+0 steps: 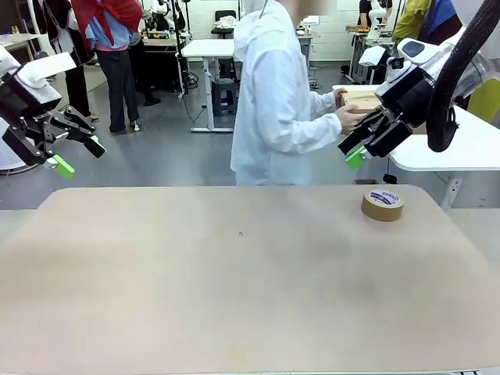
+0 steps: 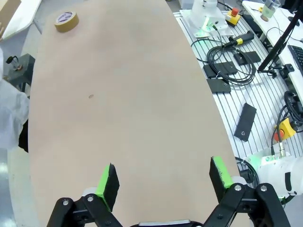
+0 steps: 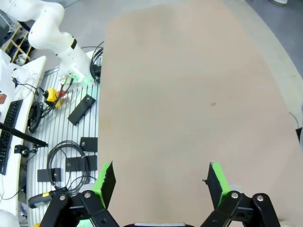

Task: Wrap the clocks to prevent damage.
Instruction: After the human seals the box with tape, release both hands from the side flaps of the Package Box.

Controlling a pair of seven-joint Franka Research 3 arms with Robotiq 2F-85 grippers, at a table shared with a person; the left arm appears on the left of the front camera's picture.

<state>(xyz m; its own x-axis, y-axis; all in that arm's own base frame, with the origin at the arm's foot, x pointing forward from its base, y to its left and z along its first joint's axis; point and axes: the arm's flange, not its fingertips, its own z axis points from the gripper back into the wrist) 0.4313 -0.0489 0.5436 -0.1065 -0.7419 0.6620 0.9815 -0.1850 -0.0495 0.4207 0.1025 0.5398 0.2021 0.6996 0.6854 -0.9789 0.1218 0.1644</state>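
Table (image 1: 234, 297): nearest you, tan top spanning the lower frame, with a tape roll (image 1: 382, 205) at its right far edge
Left gripper (image 1: 78, 155): raised at the frame's left edge, jaws spread, holding nothing
Right gripper (image 1: 353, 152): raised at upper right, jaws spread, nothing between them
Person (image 1: 273, 94): top centre, turned to a side table (image 1: 461, 148), hands on a cardboard box (image 1: 361, 100)
Clocks: you cannot place them from these views
Handling: probably light, fragile; grip gently across the broad sides
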